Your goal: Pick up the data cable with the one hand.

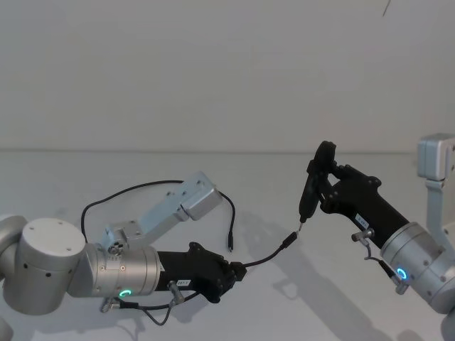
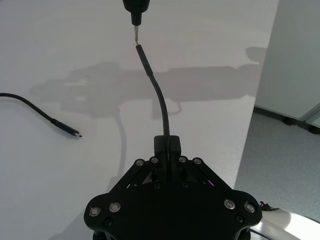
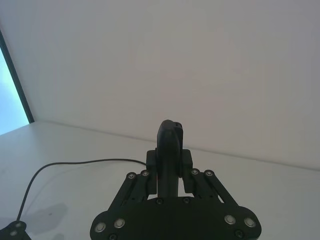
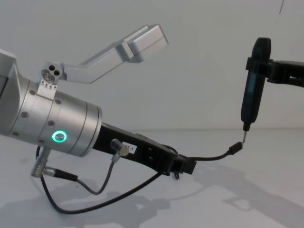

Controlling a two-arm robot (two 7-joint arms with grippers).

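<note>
head: thin black data cable point(image 1: 135, 188) loops over white table point(image 1: 284, 298), one plug free on it, other end raised in left gripper point(image 1: 238, 272) | left wrist: jaws clamped on cable, plug touching pen tool's point(image 2: 136, 12) tip | right wrist: right gripper point(image 3: 170, 150) clamped on pen tool | chest: cable arcs up to tip

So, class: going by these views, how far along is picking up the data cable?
Done: the left gripper is shut on the data cable, whose near end arches off the table. In hand: the right gripper holds a pen-shaped tool at that plug. Left: the far plug lies on the table.
</note>
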